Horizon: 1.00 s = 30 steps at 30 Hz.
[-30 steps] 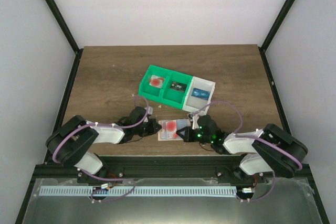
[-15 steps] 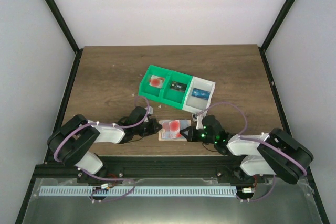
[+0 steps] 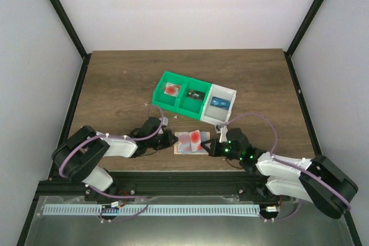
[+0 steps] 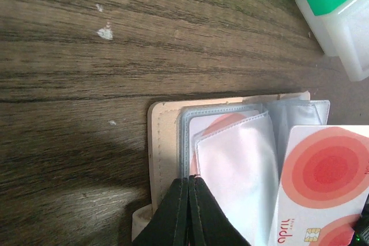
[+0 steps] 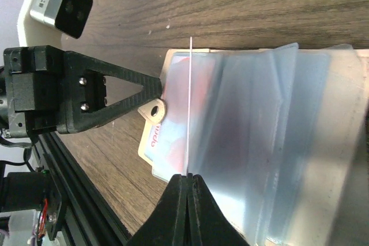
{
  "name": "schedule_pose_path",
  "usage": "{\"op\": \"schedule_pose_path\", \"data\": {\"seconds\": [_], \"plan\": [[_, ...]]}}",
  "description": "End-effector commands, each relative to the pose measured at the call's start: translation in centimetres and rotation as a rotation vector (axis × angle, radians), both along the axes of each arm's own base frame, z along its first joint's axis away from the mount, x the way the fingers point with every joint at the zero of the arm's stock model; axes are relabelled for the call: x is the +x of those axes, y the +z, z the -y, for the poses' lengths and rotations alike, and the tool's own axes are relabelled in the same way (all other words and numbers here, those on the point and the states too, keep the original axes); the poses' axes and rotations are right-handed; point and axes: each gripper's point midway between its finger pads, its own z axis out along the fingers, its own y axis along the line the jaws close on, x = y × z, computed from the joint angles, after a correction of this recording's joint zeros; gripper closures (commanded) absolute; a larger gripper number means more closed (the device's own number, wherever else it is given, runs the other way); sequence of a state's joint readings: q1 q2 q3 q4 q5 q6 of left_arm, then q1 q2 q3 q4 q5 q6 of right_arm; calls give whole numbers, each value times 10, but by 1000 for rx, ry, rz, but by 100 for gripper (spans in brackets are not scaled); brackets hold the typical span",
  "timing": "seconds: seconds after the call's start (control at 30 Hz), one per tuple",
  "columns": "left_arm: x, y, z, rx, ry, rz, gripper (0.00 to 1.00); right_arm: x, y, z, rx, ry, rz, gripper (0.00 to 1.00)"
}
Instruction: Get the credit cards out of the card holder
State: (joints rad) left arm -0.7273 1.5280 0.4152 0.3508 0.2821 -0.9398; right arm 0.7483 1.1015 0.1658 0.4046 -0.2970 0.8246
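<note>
The card holder (image 3: 183, 149) lies open on the table near the front edge, its pale blue sleeves (image 4: 230, 154) fanned out beside a tan edge (image 4: 164, 142). My left gripper (image 3: 172, 141) is shut, and its tips (image 4: 189, 180) rest on the holder's left side. My right gripper (image 3: 206, 146) is shut on a white credit card (image 3: 196, 136) with red circles (image 4: 326, 177). That card stands tilted up over the holder and shows edge-on (image 5: 189, 108) above the right gripper (image 5: 188, 178). Another red card shows inside a sleeve (image 4: 222, 124).
A row of two green bins (image 3: 181, 95) and a white bin (image 3: 222, 103) stands just behind the holder, each with a card inside. The white bin's corner (image 4: 346, 33) is close on the right. The black front rail (image 5: 75, 182) runs in front of the grippers.
The right arm has drawn back to the right, and the red-circle card has slid out of the holder and tipped up. The left gripper has stayed on the holder.
</note>
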Motion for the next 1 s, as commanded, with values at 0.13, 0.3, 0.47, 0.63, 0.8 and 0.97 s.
{"op": "schedule_pose_path", "data": {"seconds": [0.13,0.3,0.47,0.63,0.8,0.97], "plan": [[-7,7,-1,-4,1,-38,75,2,0,12,-39,-33,23,99],[-5,55,14,-175,-26,39,57,-3,17,4,13,15,46,100],[-19,94,18,-348,-81,97,41,-10,47,-5,93,76,84,99],[-25,105,12,-379,-88,141,32,-7,53,-4,83,64,96,100],[-22,78,5,-258,-71,105,41,8,28,5,-119,51,133,85],[-24,55,10,-182,-99,29,54,3,26,-4,-155,140,99,71]]}}
